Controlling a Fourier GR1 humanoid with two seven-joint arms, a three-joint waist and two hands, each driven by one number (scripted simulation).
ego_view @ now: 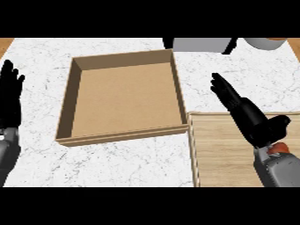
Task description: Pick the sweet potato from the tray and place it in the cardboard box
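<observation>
The cardboard box [74, 110], open and shallow, lies in the middle of the counter with nothing inside. A wooden tray [224, 149] sits at the lower right, its left rim close to the box's near right corner. My right hand [253, 121] hovers over the tray's far edge, open, with straight fingers pointing up and left and the thumb out to the right. Only a small orange-red patch of the sweet potato [277, 148] shows, just under the right wrist; the forearm hides the rest. My left hand [4, 99] rests open at the left edge, fingers up.
A grey object [201, 44] stands at the back behind the box, and a grey round vessel [266, 42] sits at the back right. White marble counter [243, 70] lies between the box and these things. Wood flooring shows past both far corners.
</observation>
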